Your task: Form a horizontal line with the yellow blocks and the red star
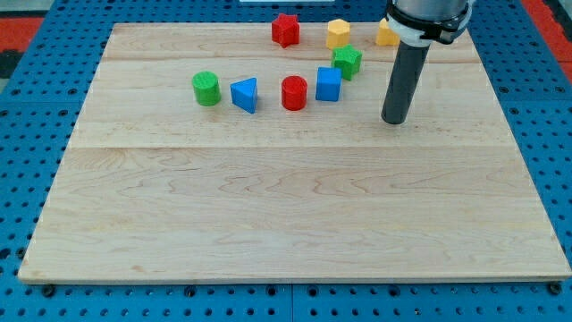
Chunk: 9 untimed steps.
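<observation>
Red star (285,29): a small, glossy red block with blunt points, sitting near the view's top edge of the wooden board (286,215), a little left of the board's middle line.
Yellow block, hexagonal (338,34): sitting just to the view's right of the red star, apart from it, at nearly the same height in the view; its faceted top is catching the light.
Second yellow block (386,34): lying further to the view's right along the same top strip, partly hiding behind the rod, so its shape is not showing.
Line so far: the three task blocks are sitting roughly level across the view's top, with gaps between them.
My tip (394,121): resting on the board below the second yellow block, well apart from it, and to the view's right of the blue cube (328,84); it is touching no block.
Jaws: the arm is carrying a plain dark rod and no jaws, so nothing is opening, closing or gripping.
Green star-like block (348,61): standing just below the hexagonal yellow block and close above the blue cube.
Lower row: a green cylinder (206,88), a blue triangular block (245,94) and a red cylinder (294,93) are lining up leftward from the blue cube.
Writing: no brand, label or lettering is reading on any block or on the board.
Surround: a blue perforated table (27,54) is framing the board.
</observation>
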Motion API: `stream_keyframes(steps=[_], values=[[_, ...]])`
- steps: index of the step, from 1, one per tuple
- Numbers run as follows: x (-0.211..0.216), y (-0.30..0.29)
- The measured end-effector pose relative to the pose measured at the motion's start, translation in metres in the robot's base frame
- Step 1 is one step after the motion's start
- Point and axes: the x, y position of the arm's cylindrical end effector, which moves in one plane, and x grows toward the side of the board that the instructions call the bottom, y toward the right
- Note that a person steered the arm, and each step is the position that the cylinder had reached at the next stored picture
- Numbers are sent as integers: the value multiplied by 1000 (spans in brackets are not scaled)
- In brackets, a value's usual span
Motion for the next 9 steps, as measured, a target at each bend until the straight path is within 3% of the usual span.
stream_keyframes(steps=[3,4,5,6,7,9], values=[[0,7],[-52,104],[-165,118],[-205,115],[-203,26],[-205,6]])
